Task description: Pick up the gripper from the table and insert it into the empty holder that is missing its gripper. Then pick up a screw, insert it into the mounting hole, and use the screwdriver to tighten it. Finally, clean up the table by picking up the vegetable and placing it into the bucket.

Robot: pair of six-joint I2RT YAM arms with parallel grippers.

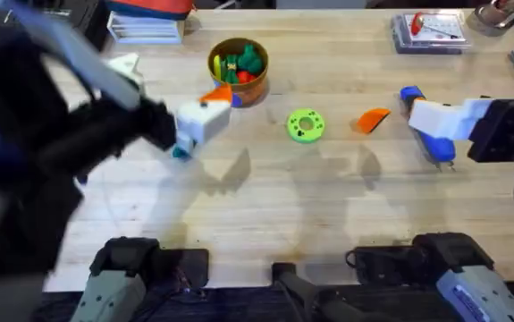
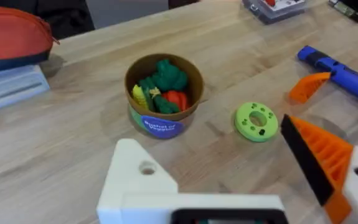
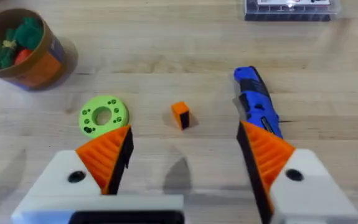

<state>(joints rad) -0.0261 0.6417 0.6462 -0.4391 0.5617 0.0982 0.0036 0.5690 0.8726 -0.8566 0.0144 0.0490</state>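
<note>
Up above the wooden table, the left gripper hangs spread apart (one finger is a bare white holder, the other carries an orange pad). The right gripper is spread too, with the blue screwdriver on the table below. Toy vegetables lie in the bucket, a dark-green vegetable on top. Beside the green disc lies the loose orange gripper, just beside the screwdriver.

Task pieces, mid-job

Orange gripper lies loose at the blue screwdriver's nine o'clock; dark-green vegetable sits outside the bucket.
</note>
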